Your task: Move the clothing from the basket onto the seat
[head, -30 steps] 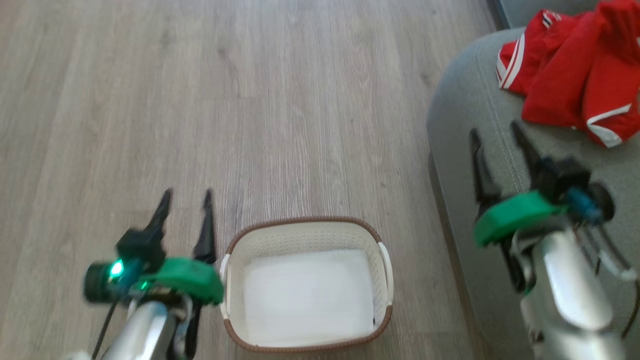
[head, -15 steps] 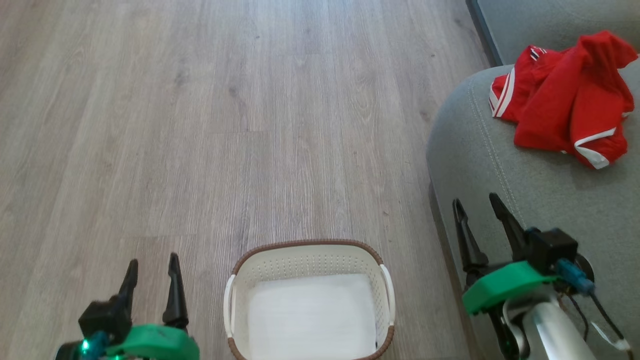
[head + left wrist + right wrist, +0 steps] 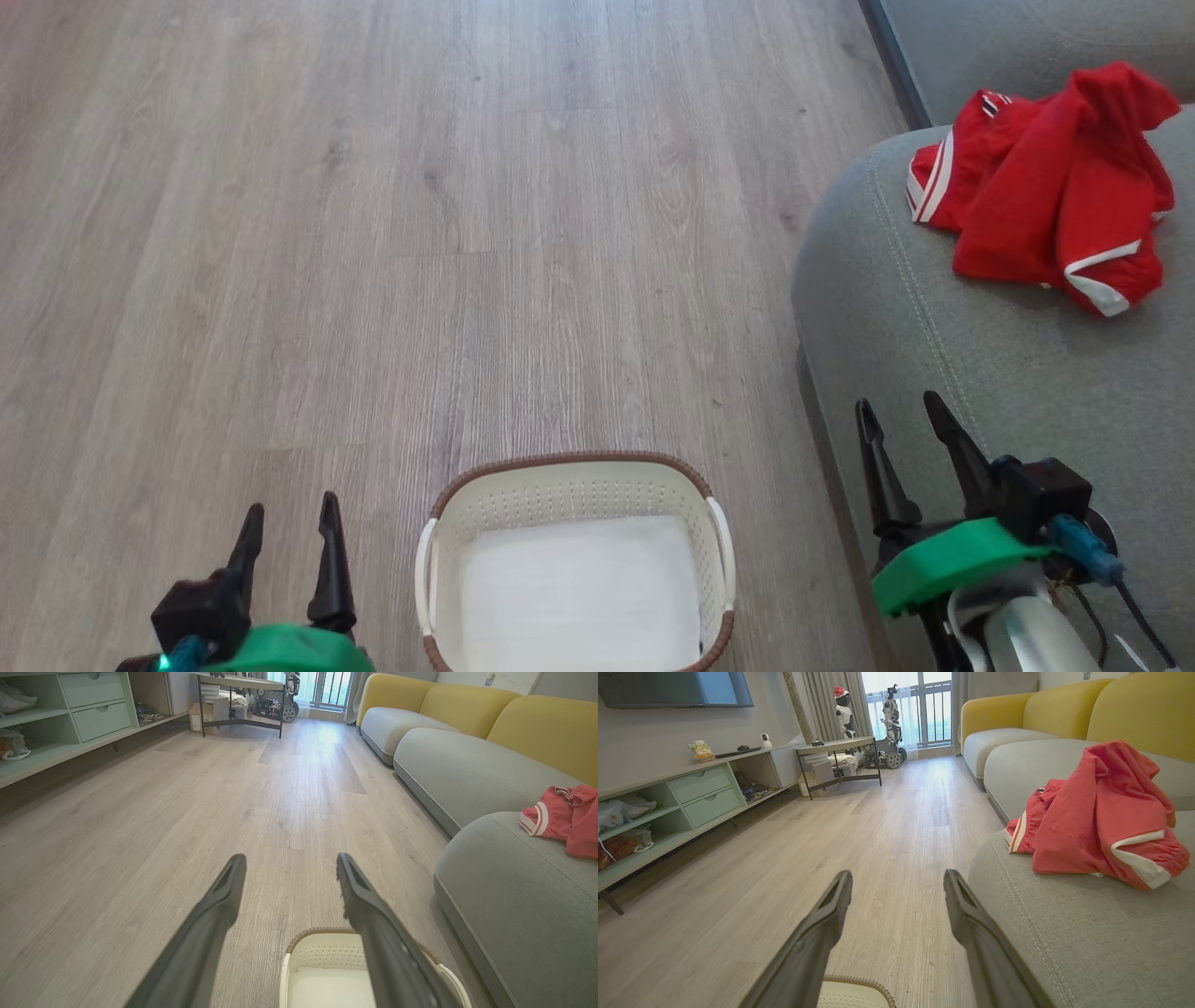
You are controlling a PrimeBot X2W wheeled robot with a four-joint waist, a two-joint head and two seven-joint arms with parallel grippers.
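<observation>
The red clothing [image 3: 1041, 187] lies crumpled in a heap on the grey-green seat [image 3: 934, 336] at the upper right, white stripe trim showing; it is also in the right wrist view [image 3: 1097, 816] and the left wrist view [image 3: 560, 819]. The cream basket [image 3: 574, 560] with its brown rim stands on the floor at the bottom centre, its white bottom bare. My left gripper [image 3: 289, 511] is open to the left of the basket, holding nothing. My right gripper [image 3: 901, 406] is open over the seat's front edge, well short of the clothing.
Wood floor [image 3: 420, 233] spreads ahead and to the left. A longer grey sofa with yellow backs [image 3: 467, 732] runs along the right. A green shelf unit [image 3: 668, 807] lines the left wall, and a small table [image 3: 838, 760] stands at the far end.
The head camera has tilted, so the basket and both grippers sit lower in the picture and the clothing slightly lower. Both grippers stay open and empty.
</observation>
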